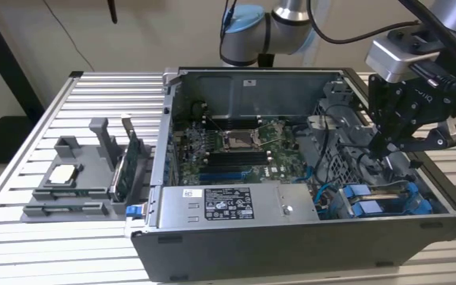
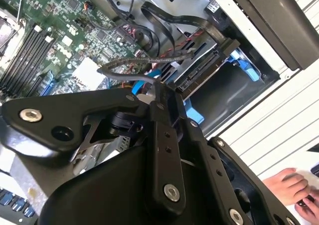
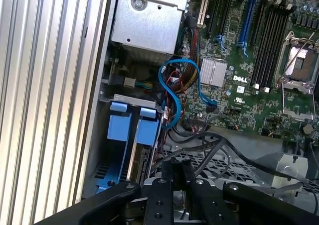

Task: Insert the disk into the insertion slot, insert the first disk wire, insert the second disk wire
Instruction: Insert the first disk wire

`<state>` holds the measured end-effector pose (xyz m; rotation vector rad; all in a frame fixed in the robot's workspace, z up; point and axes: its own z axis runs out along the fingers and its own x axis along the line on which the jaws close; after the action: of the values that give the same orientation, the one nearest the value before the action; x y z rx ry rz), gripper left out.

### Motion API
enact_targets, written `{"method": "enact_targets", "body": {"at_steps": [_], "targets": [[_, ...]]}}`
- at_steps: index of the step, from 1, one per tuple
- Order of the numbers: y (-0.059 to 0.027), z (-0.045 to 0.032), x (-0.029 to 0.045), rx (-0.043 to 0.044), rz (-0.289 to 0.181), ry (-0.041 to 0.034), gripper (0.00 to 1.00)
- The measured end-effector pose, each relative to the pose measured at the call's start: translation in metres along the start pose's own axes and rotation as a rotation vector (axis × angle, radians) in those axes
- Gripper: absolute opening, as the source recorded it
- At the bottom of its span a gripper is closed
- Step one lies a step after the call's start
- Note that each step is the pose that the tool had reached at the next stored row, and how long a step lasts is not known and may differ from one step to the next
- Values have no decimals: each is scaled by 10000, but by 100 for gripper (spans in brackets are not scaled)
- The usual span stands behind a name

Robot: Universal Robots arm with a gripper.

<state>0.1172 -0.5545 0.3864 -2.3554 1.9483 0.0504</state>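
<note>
The disk [image 2: 199, 75], in its blue carrier [image 3: 147, 130], sits in the insertion slot [image 1: 386, 205] at the front corner of the open case, on the exterior view's right. My gripper [image 1: 381, 153] hangs just above that bay, pointing down. In both wrist views its fingers [image 2: 160, 88] [image 3: 175, 161] are slightly apart, and a thin grey disk wire [image 2: 129, 75] runs right up to their tips. A black flat cable's connector [image 2: 227, 46] lies against the disk's end. Whether it is seated I cannot tell.
The grey labelled power-supply box [image 1: 236, 202] fills the case's front beside the bay. Behind it lies the motherboard [image 1: 236, 148]. A blue cable [image 3: 167, 85] loops near the bay. A grey stand [image 1: 78, 190] with parts is on the exterior view's left. A person's hand [image 2: 294, 187] rests outside the case.
</note>
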Motion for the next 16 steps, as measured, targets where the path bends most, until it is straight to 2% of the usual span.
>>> {"method": "enact_targets", "body": {"at_steps": [1, 16], "targets": [[1, 0, -1, 0, 0, 0, 19], [1, 59, 9, -10, -1, 55, 19]]}}
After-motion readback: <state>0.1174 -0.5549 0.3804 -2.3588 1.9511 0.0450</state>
